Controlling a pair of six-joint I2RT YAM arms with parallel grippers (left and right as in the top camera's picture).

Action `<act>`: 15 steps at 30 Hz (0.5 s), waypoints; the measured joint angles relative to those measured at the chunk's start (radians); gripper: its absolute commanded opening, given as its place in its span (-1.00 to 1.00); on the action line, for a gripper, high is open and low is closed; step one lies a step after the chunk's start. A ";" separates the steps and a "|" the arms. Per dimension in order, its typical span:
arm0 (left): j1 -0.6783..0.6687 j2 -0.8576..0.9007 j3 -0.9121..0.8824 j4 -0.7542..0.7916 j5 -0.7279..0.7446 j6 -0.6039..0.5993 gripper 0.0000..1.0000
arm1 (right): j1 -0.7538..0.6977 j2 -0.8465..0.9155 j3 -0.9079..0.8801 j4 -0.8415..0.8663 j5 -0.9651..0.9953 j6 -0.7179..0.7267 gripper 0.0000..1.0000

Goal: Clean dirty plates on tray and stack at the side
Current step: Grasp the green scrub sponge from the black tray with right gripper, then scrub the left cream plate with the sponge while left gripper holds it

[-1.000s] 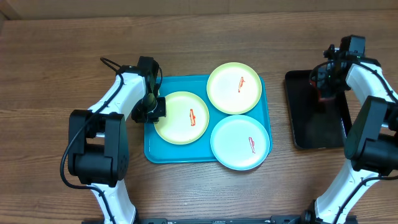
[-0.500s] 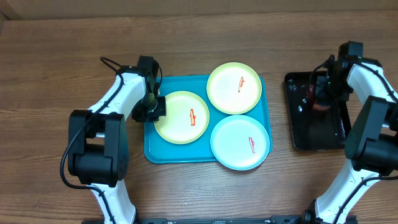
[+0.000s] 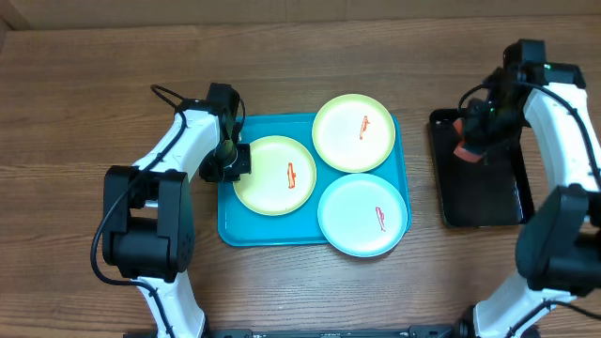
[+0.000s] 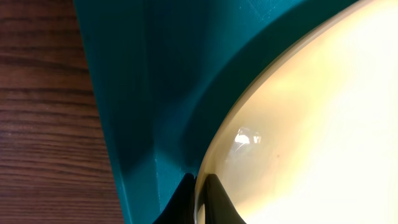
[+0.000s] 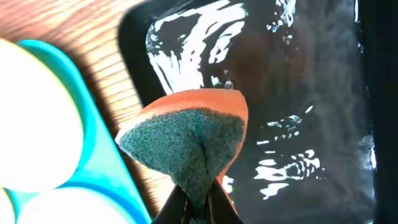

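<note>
Overhead and wrist views, cleaning task at an early stage. The tray [image 3: 268,233] lies at the middle of the counter [image 3: 94,94] and carries all three plates. The left plate [image 3: 268,183], yellow-green, sits in the tray's left half. The far plate [image 3: 353,132], also yellow-green, is in its far right corner, and the blue plate [image 3: 363,214] is in its near right corner. Each plate shows a small red-orange smear near its centre.

The left tool [image 3: 230,161] is at the tray's left wall. The left wrist view shows its tips pressed together on the rim of the left plate, pinching it just inside that wall. The right tool [image 5: 198,205] pinches a sponge [image 5: 193,140], orange with a green scouring face turned toward the camera. It holds the sponge to the right of the tray, over the left edge of a black tray [image 3: 484,188] whose glossy floor may be wet.

Progress, as judged from these views:
- **Done:** one plate is gripped and the sponge is in hand.
- **Left:** no smear looks wiped, so all three plates need cleaning.
- **Left:** no plate lies on the counter beside the tray, so the stack has not been started.

The likely step in hand is bringing the sponge across to the left plate.
</note>
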 measured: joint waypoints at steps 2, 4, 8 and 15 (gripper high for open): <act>0.001 0.000 0.000 0.000 0.012 0.000 -0.92 | 0.011 -0.022 0.002 -0.009 0.006 0.008 -0.92; 0.005 0.000 0.000 0.000 0.023 0.000 -0.92 | 0.029 -0.025 0.003 -0.019 0.022 0.019 -0.92; 0.006 0.000 0.000 -0.001 0.032 0.000 -0.92 | 0.056 -0.025 0.003 -0.006 0.029 0.047 -0.92; 0.007 0.000 0.000 0.000 0.066 0.000 -0.92 | 0.242 -0.025 0.003 0.018 -0.040 0.097 -0.93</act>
